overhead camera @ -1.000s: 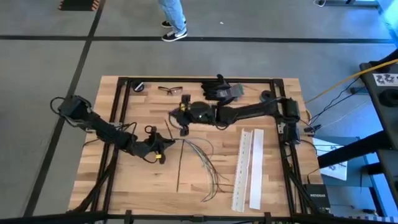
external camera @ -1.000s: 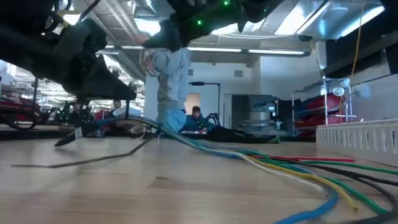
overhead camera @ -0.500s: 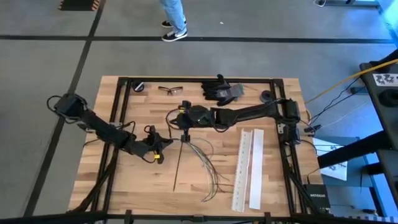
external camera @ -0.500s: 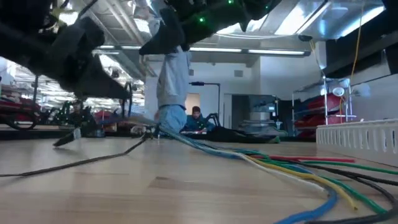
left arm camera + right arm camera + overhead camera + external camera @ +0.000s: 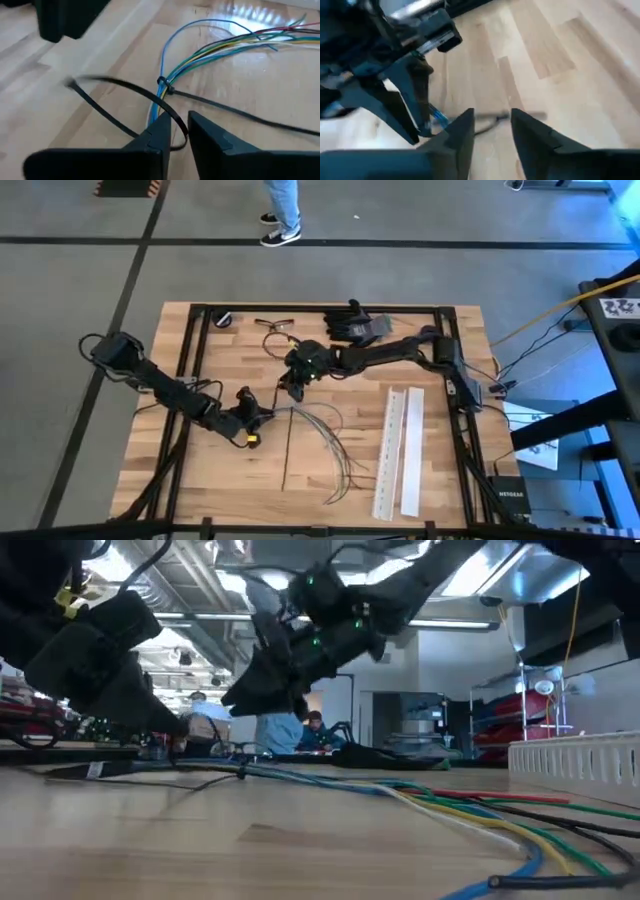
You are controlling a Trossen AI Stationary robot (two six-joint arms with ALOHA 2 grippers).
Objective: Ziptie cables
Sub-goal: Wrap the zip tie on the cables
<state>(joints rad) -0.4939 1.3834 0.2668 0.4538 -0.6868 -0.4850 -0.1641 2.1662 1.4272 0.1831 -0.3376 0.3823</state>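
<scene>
Ziptied cables [image 5: 167, 85]; left wrist only

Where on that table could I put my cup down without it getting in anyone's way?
Bare wood lies near the front left corner of the table, below the left gripper. The middle is crowded with cables, the right gripper and white strips.

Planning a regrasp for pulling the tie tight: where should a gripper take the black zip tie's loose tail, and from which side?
Probably the free straight tail of the zip tie, just past its head on the cables. There it lies flat and alone on the table. Come from above, fingers across the strap, on the side away from the fanned wires. The left gripper sits near the bundled end.
</scene>
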